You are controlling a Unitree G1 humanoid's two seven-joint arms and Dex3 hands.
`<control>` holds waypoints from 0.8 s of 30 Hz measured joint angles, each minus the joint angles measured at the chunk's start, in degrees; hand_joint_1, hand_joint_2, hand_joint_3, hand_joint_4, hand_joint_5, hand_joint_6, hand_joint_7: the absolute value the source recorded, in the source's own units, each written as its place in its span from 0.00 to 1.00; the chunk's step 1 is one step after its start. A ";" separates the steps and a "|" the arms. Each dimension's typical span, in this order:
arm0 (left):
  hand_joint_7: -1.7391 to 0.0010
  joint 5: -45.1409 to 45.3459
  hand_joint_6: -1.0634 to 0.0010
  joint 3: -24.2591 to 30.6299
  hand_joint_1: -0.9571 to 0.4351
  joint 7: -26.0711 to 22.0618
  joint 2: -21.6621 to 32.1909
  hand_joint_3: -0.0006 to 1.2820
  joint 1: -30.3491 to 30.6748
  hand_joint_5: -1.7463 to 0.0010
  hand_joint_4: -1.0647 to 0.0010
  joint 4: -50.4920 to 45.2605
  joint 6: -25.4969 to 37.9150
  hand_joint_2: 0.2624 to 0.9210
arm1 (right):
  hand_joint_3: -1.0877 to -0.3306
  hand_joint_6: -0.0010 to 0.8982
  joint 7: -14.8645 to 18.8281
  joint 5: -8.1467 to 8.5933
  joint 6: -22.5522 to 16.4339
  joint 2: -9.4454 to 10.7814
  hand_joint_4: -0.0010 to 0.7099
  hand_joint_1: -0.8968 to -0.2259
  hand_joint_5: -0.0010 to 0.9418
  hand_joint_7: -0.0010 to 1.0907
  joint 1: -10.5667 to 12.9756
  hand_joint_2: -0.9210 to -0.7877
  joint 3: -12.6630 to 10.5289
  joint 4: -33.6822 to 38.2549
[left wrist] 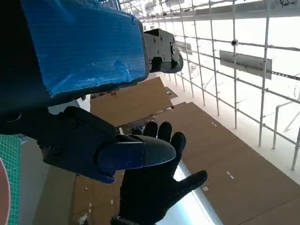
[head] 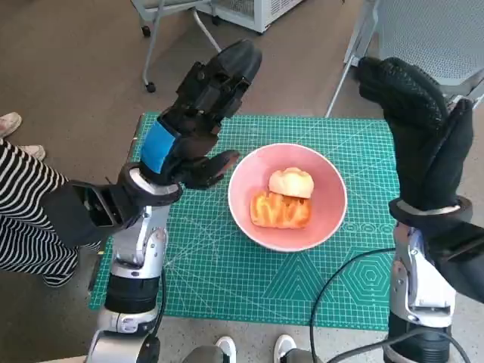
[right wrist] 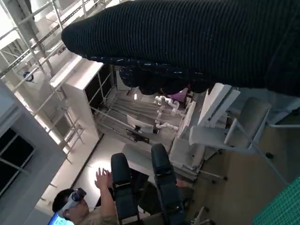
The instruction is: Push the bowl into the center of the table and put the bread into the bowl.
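Nearest the robot, the green cutting mat covers the table. Further in, at about its middle, sits the pink bowl, holding two pieces of bread, a golden one nearer and a paler one just behind it. The left hand is raised just to the bowl's left, apart from it, fingers spread and holding nothing. The right hand is lifted to the bowl's right, also clear of it, gloved fingers extended and empty. Beyond the mat stand chair legs on the floor
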 measured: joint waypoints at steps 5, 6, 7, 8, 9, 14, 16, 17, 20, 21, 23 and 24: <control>0.76 -0.02 1.00 -0.10 0.21 0.16 0.00 0.37 0.00 1.00 1.00 -0.15 0.60 0.97 | 0.56 0.13 0.00 0.01 0.26 0.00 0.32 0.36 0.00 0.50 0.01 0.00 -0.03 -0.08; 0.76 -0.03 1.00 -0.14 0.21 0.17 0.00 0.37 0.00 1.00 1.00 -0.20 0.74 0.97 | 0.56 0.13 0.00 0.02 0.37 0.00 0.32 0.36 0.00 0.50 0.01 0.00 -0.03 -0.16; 0.76 -0.03 1.00 -0.16 0.22 0.17 -0.01 0.37 0.00 1.00 1.00 -0.24 0.84 0.97 | 0.56 0.13 0.00 0.02 0.40 0.00 0.32 0.35 0.00 0.50 0.01 0.00 -0.03 -0.20; 0.76 -0.04 1.00 -0.21 0.22 0.18 -0.01 0.37 0.00 1.00 1.00 -0.33 1.02 0.97 | 0.56 0.13 0.00 0.03 0.41 0.00 0.32 0.35 0.00 0.50 0.01 0.00 -0.03 -0.25; 0.76 -0.05 1.00 -0.25 0.22 0.20 -0.01 0.37 0.00 1.00 1.00 -0.42 1.21 0.97 | 0.56 0.12 0.00 0.04 0.41 0.00 0.32 0.35 0.00 0.50 0.02 0.00 -0.03 -0.28; 0.76 -0.09 1.00 -0.42 0.22 0.21 -0.03 0.38 0.00 1.00 1.00 -0.65 1.79 0.96 | 0.56 0.12 0.00 0.04 0.42 0.00 0.31 0.36 0.00 0.50 0.02 0.00 -0.07 -0.33; 0.76 -0.13 1.00 -0.43 0.22 0.21 -0.04 0.38 0.00 1.00 1.00 -0.69 2.05 0.96 | 0.56 0.12 0.00 0.05 0.42 0.00 0.31 0.36 0.00 0.50 0.02 0.00 -0.08 -0.33; 0.76 -0.14 1.00 -0.43 0.22 0.21 -0.04 0.38 0.00 1.00 1.00 -0.69 2.20 0.96 | 0.56 0.12 0.00 0.07 0.42 0.00 0.31 0.36 0.00 0.50 0.02 0.00 -0.09 -0.33; 0.76 -0.30 1.00 -0.43 0.22 0.21 -0.07 0.38 0.00 1.00 1.00 -0.72 2.60 0.95 | 0.56 0.12 0.00 0.12 0.41 0.00 0.31 0.36 0.00 0.50 0.02 0.00 -0.13 -0.32; 0.76 -0.39 1.00 -0.42 0.22 0.20 -0.08 0.38 0.00 1.00 1.00 -0.76 2.79 0.95 | 0.56 0.12 0.00 0.12 0.41 0.00 0.31 0.36 0.00 0.50 0.01 0.00 -0.13 -0.32; 0.76 -0.55 1.00 -0.42 0.23 0.20 -0.08 0.38 0.00 1.00 1.00 -0.84 3.10 0.94 | 0.56 0.12 0.00 0.11 0.41 0.00 0.31 0.36 0.00 0.50 0.01 0.00 -0.13 -0.32; 0.76 -0.64 1.00 -0.42 0.23 0.20 -0.08 0.39 0.00 1.00 1.00 -0.91 3.32 0.94 | 0.56 0.12 0.00 0.10 0.40 0.01 0.31 0.36 0.00 0.50 0.02 0.00 -0.13 -0.32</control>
